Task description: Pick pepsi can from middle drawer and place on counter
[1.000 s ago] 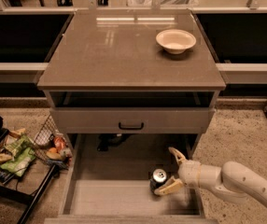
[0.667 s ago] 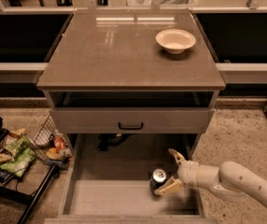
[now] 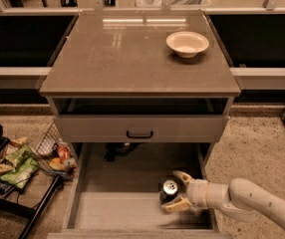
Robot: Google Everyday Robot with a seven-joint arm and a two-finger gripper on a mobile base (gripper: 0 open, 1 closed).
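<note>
Seeing gripper point(image 3: 170, 191) low in the frame, right of centre, sitting inside the open drawer point(image 3: 117, 210). Holding jaws spread, one finger point(image 3: 183, 177) above the pepsi can point(image 3: 170, 187) and the other below it, flanking it; not managing to tell whether either is touching. Noting pepsi can standing upright on the drawer floor near the right wall, silver top facing up. Seeing white arm point(image 3: 252, 203) stretching in from the lower-right corner. Noting counter point(image 3: 117, 59) filling the upper middle, carrying a cream bowl point(image 3: 187, 43) at its upper right. Seeing grey drawer front point(image 3: 97, 128) with black handle point(image 3: 139, 133) sitting shut just above. Noting wire basket point(image 3: 45, 146) with snack packets point(image 3: 18, 163) lying at lower left.
</note>
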